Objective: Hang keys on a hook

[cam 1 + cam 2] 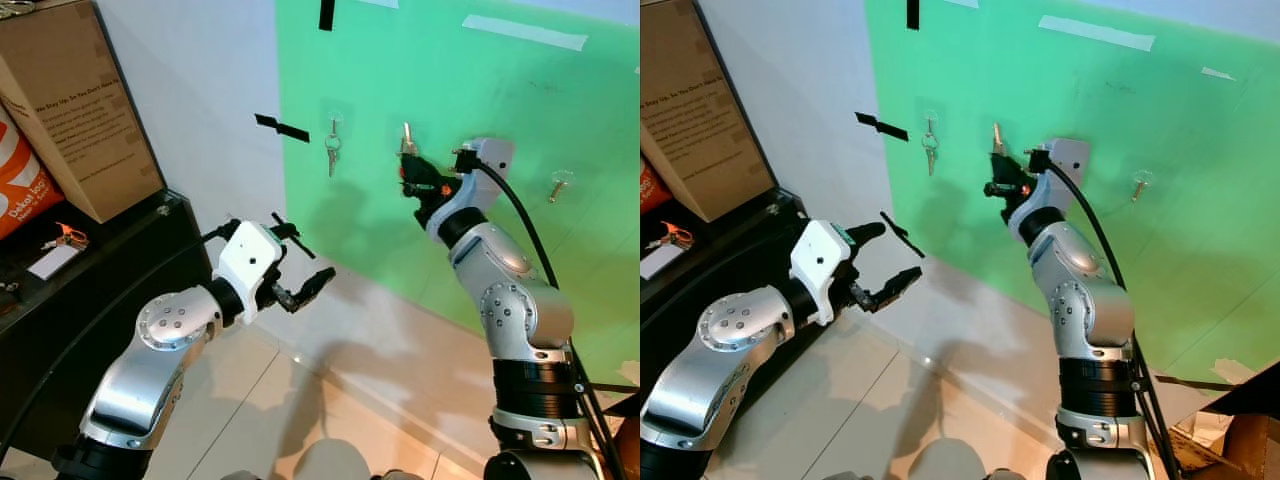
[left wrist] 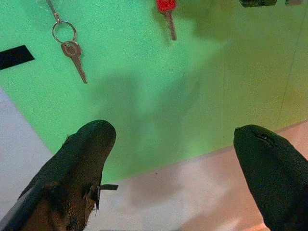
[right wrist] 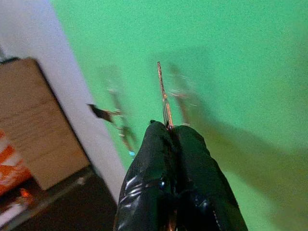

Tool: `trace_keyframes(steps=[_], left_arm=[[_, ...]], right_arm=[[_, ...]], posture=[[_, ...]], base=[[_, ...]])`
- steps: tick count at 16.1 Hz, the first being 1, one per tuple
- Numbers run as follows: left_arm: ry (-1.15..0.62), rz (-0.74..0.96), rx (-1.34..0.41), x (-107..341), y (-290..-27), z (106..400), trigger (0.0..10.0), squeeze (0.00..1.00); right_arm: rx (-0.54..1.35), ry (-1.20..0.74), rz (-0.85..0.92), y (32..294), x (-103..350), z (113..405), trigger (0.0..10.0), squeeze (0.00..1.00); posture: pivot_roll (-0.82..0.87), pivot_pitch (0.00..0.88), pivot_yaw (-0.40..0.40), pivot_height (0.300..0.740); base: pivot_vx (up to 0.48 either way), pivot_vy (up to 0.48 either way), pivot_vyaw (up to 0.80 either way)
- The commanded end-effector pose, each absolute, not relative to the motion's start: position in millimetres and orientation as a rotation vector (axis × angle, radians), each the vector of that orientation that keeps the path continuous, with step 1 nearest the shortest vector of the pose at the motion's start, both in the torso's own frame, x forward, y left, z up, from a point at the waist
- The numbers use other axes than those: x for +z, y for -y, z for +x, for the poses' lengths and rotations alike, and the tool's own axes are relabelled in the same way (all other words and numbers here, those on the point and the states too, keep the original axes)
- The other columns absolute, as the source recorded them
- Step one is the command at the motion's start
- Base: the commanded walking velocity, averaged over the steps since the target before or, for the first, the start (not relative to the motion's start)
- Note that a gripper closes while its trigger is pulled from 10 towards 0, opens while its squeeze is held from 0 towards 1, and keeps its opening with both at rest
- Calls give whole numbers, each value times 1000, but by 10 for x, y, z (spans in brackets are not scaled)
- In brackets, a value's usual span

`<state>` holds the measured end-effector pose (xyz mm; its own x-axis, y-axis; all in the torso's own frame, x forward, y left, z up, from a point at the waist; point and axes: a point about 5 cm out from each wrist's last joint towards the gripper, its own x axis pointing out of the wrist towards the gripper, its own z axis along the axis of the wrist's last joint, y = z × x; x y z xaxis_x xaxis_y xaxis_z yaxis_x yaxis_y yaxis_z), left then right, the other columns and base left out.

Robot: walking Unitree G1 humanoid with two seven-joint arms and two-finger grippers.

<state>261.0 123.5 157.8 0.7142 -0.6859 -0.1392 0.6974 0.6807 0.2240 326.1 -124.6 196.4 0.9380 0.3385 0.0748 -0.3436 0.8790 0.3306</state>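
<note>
The right gripper [image 1: 408,172] is raised against the green wall panel [image 1: 470,90], its jaws pressed together on a key [image 1: 406,140] whose blade sticks straight up out of the fingertips. The right wrist view shows the same thing: the two black fingers [image 3: 180,168] are closed side by side, with the thin metal of the key rising from between them. The key sits close to the panel, between two hooks. The hook on the robot's left [image 1: 333,117] already carries a hanging key set [image 1: 332,150] on a ring, and the hook on the robot's right [image 1: 561,180] is further along the panel.

The left gripper [image 1: 300,265] is held lower, out in front of the white wall, with its jaws spread wide and nothing between them. In the left wrist view the two fingers [image 2: 82,163] stand far apart, pointing toward the lower part of the green panel.

A strip of black tape [image 1: 281,127] is stuck near the panel's left edge. At the far left, a cardboard box [image 1: 80,110] stands on a dark bench [image 1: 120,250].
</note>
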Motion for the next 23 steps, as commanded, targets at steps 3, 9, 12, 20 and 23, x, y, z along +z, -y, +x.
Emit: trace_keyframes(steps=[3,9,12,20,23], left_arm=[[-47,283,-798,1581,-1209,2593,10000,0],[-47,283,-800,1582,-1212,2584,10000,0],[-48,286,-803,1588,-1217,2581,10000,0],[-51,286,-802,1601,-1225,2577,10000,0],[-53,285,-807,1604,-1224,2574,10000,0]], right_arm=[[422,59,366,1181,2069,3215,10000,0],[472,61,370,1060,2126,3242,10000,0],[490,50,362,966,2137,3306,10000,0],[454,68,349,995,2171,3475,10000,0],[421,71,341,1105,2149,3482,10000,0]], posture=[[-49,0,0,740],[-44,0,-2,740],[-41,0,-2,740],[-34,0,-3,740],[-38,0,2,740]], base=[[0,0,0],[0,0,0],[0,0,0],[0,0,0],[0,0,0]])
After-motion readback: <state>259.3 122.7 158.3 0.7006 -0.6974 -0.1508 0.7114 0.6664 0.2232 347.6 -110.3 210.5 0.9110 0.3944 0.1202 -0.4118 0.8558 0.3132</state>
